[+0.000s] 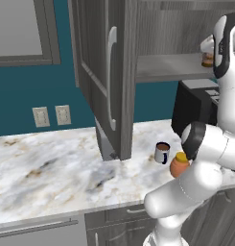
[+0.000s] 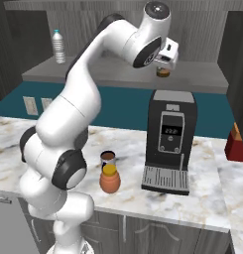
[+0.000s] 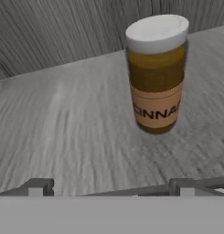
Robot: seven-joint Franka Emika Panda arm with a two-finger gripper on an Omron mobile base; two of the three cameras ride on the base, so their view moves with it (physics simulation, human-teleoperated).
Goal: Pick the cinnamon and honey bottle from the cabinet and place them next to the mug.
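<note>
So the honey bottle is already down on the table, sitting right up against the mug, so that half looks done to me. Now it's the cinnamon's turn. The cinnamon is standing upright on the shelf inside the cabinet, whose door is swung wide open. The arm is reaching up there, and the gripper is hovering just in front of the jar.

From the hand camera the fingers are spread wide with nothing between them, and the jar sits ahead and off toward the right one, not centred. So I'd say we're in the approach for the second pick. Next move probably needs a little sideways nudge to line the jar up in the gap, then push forward until the fingers straddle its body, then squeeze. It's a slim jar, so clipping it off-centre could tip it over.
</note>
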